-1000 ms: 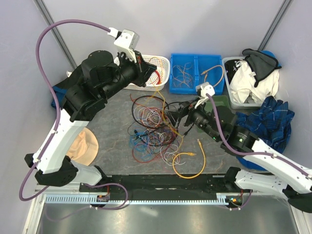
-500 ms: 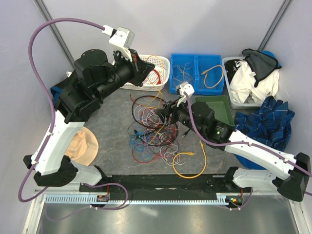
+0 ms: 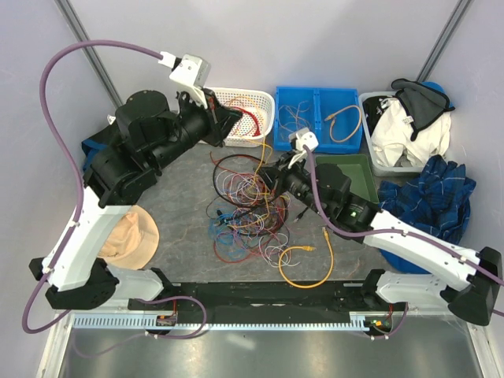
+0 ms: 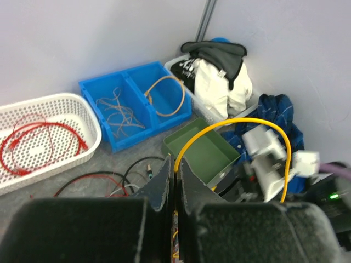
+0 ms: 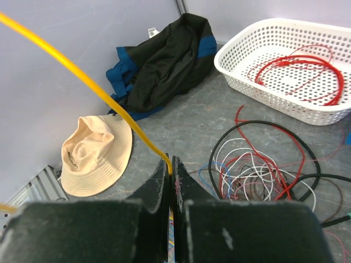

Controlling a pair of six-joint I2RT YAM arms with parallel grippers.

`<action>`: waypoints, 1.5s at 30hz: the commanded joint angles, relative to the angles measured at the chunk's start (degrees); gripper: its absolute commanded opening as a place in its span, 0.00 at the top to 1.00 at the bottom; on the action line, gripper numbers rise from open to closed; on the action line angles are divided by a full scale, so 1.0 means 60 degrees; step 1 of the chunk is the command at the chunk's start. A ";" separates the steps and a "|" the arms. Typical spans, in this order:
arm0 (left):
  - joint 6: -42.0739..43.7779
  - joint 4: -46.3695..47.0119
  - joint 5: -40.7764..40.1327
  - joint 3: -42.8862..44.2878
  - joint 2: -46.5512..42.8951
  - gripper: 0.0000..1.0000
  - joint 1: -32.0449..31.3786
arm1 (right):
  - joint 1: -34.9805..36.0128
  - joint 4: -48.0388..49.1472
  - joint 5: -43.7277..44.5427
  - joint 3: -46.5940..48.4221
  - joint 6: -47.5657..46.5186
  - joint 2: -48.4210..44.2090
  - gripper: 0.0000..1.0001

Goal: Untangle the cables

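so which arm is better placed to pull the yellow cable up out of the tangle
Left, probably. The left gripper is shut on the yellow cable, raised by the white basket, clear of the tangle. The right gripper, also shut on it, is held high above its edge.

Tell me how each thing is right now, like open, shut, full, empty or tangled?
left gripper: shut on the yellow cable.
right gripper: shut on the yellow cable too.
yellow cable: up in the air, held by both grippers.
cable pile: tangled on the table.
white basket: holds a red cable.
blue bin: thin wires in one half, an orange loop in the other.
green box: empty.
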 commanded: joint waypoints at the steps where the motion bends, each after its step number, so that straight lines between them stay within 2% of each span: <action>1: -0.0463 0.0684 -0.0545 -0.1435 -0.0735 0.98 -0.0021 | 0.0013 -0.0410 0.0551 0.1108 -0.0111 -0.0885 1.00; 5: -0.1019 0.2017 -0.0736 -0.4009 -0.1439 0.98 -0.0021 | -0.0001 -0.1917 0.1152 0.2863 -0.0624 -0.0871 1.00; 8: -0.1400 0.2882 -0.0780 -0.5184 -0.1849 0.98 -0.0006 | 0.0013 -0.2651 0.1738 0.3787 -0.0989 -0.0783 1.00; 11: -0.1562 0.3381 -0.0590 -0.5584 -0.2055 0.98 -0.0021 | -0.0001 -0.3019 0.1740 0.4142 -0.1020 -0.0826 1.00; 15: -0.1606 0.3411 -0.0341 -0.5263 -0.2011 0.98 -0.0021 | 0.0013 -0.3240 0.0862 0.3910 -0.0713 -0.0929 1.00; 20: -0.1576 0.3411 -0.0048 -0.4868 -0.1850 0.98 -0.0021 | -0.0002 -0.2860 0.0158 0.2782 -0.0435 -0.1280 1.00; 23: -0.1708 0.3412 0.0113 -0.4808 -0.1734 0.98 -0.0021 | 0.0013 -0.2466 -0.0135 0.2285 -0.0201 -0.1353 0.89; 24: -0.1723 0.3426 0.0143 -0.4779 -0.1646 0.98 -0.0021 | 0.0013 -0.2333 -0.0441 0.2181 -0.0142 -0.1368 0.81; 27: -0.1796 0.3412 0.0333 -0.4706 -0.1514 0.98 -0.0021 | 0.0013 -0.2054 -0.0823 0.2048 0.0063 -0.1252 0.63; 30: -0.1767 0.3412 0.0377 -0.4647 -0.1426 0.98 -0.0021 | 0.0013 -0.1820 -0.0956 0.1932 0.0180 -0.1251 0.54; 37: -0.1460 0.3310 0.0056 -0.4385 -0.1382 0.98 -0.0021 | -0.0002 -0.1570 -0.1205 0.1624 0.0181 -0.1398 0.47; 45: -0.0961 0.2796 -0.0238 -0.3198 -0.1264 0.98 -0.0021 | 0.0013 -0.1599 -0.0401 0.0584 -0.0156 -0.2525 0.41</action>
